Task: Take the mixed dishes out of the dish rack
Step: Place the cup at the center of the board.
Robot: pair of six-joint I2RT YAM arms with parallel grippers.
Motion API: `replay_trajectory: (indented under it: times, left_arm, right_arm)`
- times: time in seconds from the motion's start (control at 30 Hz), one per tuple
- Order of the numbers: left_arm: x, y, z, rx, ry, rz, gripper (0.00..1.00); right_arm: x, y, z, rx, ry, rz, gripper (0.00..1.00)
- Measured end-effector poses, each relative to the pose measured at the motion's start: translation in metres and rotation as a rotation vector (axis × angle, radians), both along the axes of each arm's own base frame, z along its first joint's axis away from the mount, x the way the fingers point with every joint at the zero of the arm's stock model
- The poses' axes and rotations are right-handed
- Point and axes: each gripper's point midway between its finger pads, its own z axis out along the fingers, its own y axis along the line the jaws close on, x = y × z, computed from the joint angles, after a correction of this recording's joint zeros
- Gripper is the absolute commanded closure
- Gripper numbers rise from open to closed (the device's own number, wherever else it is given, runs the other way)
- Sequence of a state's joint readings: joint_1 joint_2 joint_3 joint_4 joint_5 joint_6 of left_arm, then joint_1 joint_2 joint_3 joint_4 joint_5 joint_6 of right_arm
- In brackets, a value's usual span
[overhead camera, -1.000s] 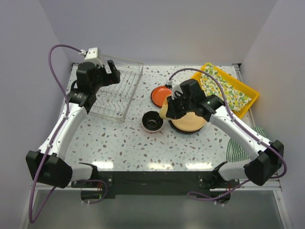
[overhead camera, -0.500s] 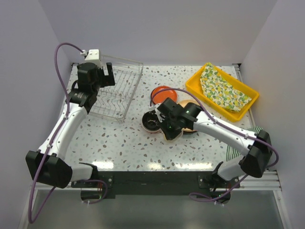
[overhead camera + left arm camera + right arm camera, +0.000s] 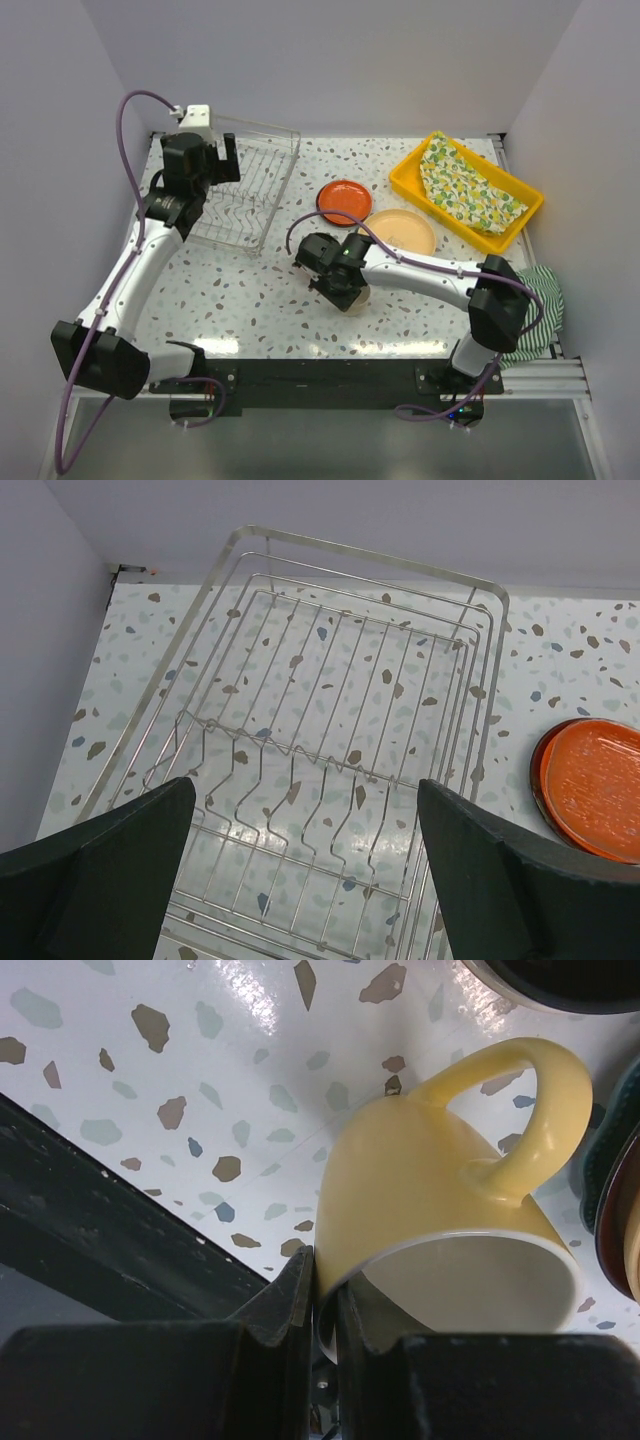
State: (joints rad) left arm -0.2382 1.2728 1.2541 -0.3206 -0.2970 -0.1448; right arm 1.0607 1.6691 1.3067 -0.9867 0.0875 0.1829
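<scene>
The dish rack (image 3: 247, 195) is a silvery wire basket at the back left, and nothing stands in it (image 3: 370, 554). My left gripper (image 3: 216, 163) hovers over it, open, with only rack wires between its fingers (image 3: 305, 792). My right gripper (image 3: 343, 285) is low over the table's middle, shut on the rim wall of a cream-yellow handled mug (image 3: 440, 1200), which hangs tilted with its mouth toward the camera (image 3: 356, 297). An orange plate (image 3: 345, 201) and a tan-yellow plate (image 3: 402, 232) lie on the table. A black bowl's rim (image 3: 560, 985) shows just beyond the mug.
A yellow tray (image 3: 520, 215) with a lemon-print cloth (image 3: 462, 188) sits at the back right. A green striped cloth (image 3: 535, 300) lies at the right edge. The orange plate (image 3: 590, 790) lies just right of the rack. Stacked plate edges (image 3: 610, 1190) sit right of the mug.
My right arm has swung left and toward the near edge with the mug, from over the tan-yellow plate to the table's middle. The left gripper has barely moved.
</scene>
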Motion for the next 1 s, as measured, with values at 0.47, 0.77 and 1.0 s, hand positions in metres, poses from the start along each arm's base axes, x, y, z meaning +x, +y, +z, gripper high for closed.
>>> replay_trajectory:
  times: [0.47,0.77,1.0]
  left_arm:
    - [-0.003,0.001,0.005,-0.004,-0.012,-0.001,0.02]
    - [-0.020,0.004,0.027,-0.022,-0.075,-0.005,0.02]
    - [-0.050,0.010,0.048,-0.060,-0.148,0.001,0.01]
  right_arm:
    - [0.001,-0.001,0.003,0.006,-0.028,-0.018,0.29]
    - [0.017,0.024,0.051,0.129,-0.104,0.010,0.02]
    - [0.057,0.038,0.095,0.359,-0.128,-0.070,0.02]
